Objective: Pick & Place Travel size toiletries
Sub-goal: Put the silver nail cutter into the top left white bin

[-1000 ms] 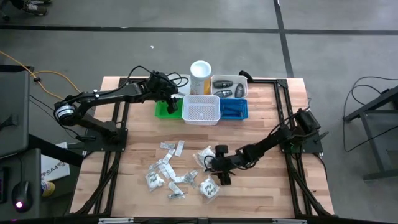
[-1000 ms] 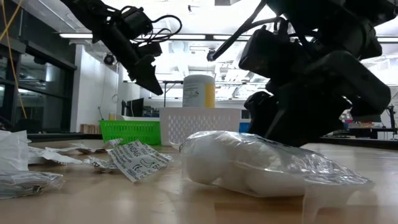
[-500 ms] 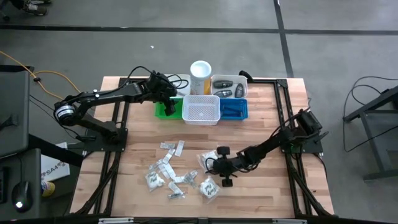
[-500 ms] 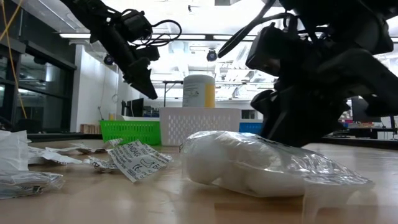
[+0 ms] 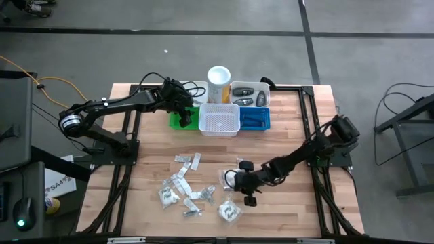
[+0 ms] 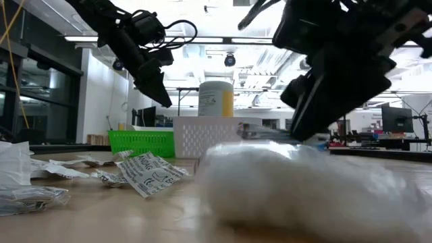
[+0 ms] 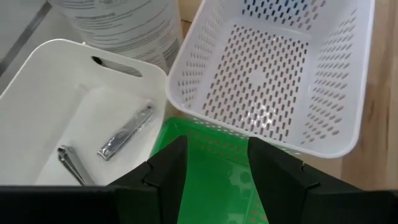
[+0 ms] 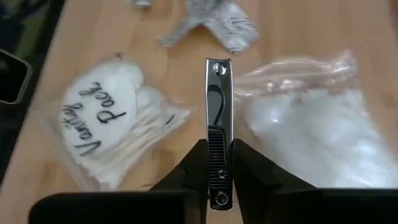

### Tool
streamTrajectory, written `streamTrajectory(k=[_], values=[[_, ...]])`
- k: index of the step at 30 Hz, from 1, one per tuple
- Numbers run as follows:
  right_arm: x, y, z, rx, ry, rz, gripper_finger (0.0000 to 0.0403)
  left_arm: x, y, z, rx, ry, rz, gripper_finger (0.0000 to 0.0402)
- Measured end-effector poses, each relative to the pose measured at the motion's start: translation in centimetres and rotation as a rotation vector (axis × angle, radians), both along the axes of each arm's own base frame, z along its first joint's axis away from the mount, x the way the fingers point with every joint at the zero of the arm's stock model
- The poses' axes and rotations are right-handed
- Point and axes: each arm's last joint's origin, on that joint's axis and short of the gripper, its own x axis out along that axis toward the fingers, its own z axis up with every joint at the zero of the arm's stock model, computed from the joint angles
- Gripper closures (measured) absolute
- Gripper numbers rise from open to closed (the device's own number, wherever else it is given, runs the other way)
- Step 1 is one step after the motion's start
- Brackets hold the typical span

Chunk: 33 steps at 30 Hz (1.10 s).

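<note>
Left hand (image 5: pixel 184 115) hovers, fingers apart and holding nothing, over the green bin (image 5: pixel 179 120) near the far edge of the bench (image 5: pixel 135 176). Packets (image 5: pixel 182 184) lie scattered toward the near edge, left of centre. Right hand (image 5: pixel 234 179), near the bench's middle, grips a nail clipper (image 8: pixel 218 124) just above a cotton bag (image 8: pixel 323 130).

A light wooden tabletop (image 5: pixel 149 196) stands on a grey concrete floor (image 5: pixel 380 41) crossed by dark seams. At the far left a yellow cable (image 5: pixel 27 74) trails over the floor. Behind the tabletop, the room shows bright ceiling strip lights (image 6: pixel 202 39), and dark-framed windows (image 6: pixel 40 101) line the left wall.
</note>
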Motion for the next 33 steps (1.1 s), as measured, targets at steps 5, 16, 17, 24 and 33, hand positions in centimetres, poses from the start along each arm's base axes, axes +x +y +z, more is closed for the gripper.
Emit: streamTrajectory(k=[5,16,17,24,33], values=[[0.1,-0.6,1.0,-0.013,-0.041,-0.032,0.0363,0.0,0.0,0.0,-0.007,-0.003,0.003,0.0233],[0.8,-2.5,1.2,-0.175,-0.119,-0.251,0.0363,0.4,-0.3,0.3,-0.063,-0.077,-0.104,0.0233],[0.9,-2.8,1.3,-0.189,-0.123,-0.267,0.0363,0.4,-0.3,0.3,-0.062,-0.083,-0.116,0.0233],[2.1,-5.3,1.7,-0.26,-0.181,-0.302,0.0363,0.7,-0.4,0.0,-0.044,-0.168,-0.167,0.0233],[4.0,-10.3,3.1,-0.381,-0.32,-0.344,0.0363,-0.3,-1.8,-4.3,0.037,-0.48,-0.321,0.0233]])
